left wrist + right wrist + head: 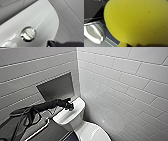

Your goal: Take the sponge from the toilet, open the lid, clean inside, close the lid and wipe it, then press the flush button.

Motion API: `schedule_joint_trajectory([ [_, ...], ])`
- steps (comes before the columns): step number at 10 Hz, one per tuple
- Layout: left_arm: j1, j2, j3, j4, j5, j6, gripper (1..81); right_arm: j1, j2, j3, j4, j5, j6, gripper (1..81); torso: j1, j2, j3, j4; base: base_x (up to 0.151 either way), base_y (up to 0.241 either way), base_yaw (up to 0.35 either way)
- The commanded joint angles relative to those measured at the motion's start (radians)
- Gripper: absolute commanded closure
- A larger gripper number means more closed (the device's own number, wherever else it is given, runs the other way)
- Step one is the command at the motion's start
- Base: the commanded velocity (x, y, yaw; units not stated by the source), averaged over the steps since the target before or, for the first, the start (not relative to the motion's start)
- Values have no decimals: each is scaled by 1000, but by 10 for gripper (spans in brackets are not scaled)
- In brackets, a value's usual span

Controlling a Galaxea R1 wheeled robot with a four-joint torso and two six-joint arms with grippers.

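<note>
Above the toilet (72, 116) tank, left gripper (69, 106) hovers by flush button (28, 33), openness unclear; right gripper (142, 45) holds sponge (137, 21)

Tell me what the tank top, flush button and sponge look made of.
The tank top looks like glazed white ceramic: glossy, with streaky highlights. The flush button looks chrome, either metal or plated plastic, going by its mirror-like reflections. The sponge looks like soft yellow foam: matte, with a faintly pitted surface.
</note>
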Motion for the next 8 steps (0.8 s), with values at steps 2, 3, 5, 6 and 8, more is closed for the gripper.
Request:
schedule_joint_trajectory([
  [2, 112, -460, 608, 72, 41, 10, 811, -9, -16, 17, -13, -70, -1, 811, 0, 0, 0, 0, 0, 0, 0],
  [3, 176, -497, 659, 98, 40, 12, 811, -6, -14, 11, -13, -70, -1, 811, 0, 0, 0, 0, 0, 0, 0],
  [5, 387, -552, 770, 205, -65, 13, 811, -2, -5, -8, -13, -69, -3, 811, 0, 0, 0, 0, 0, 0, 0],
  [6, 487, -564, 796, 250, -112, 13, 811, -2, -2, -13, -13, -70, -3, 811, 0, 0, 0, 0, 0, 0, 0],
  [8, 710, -540, 790, 377, -230, 13, 811, -5, 24, -53, -14, -69, -7, 811, 0, 0, 0, 0, 0, 0, 0],
])
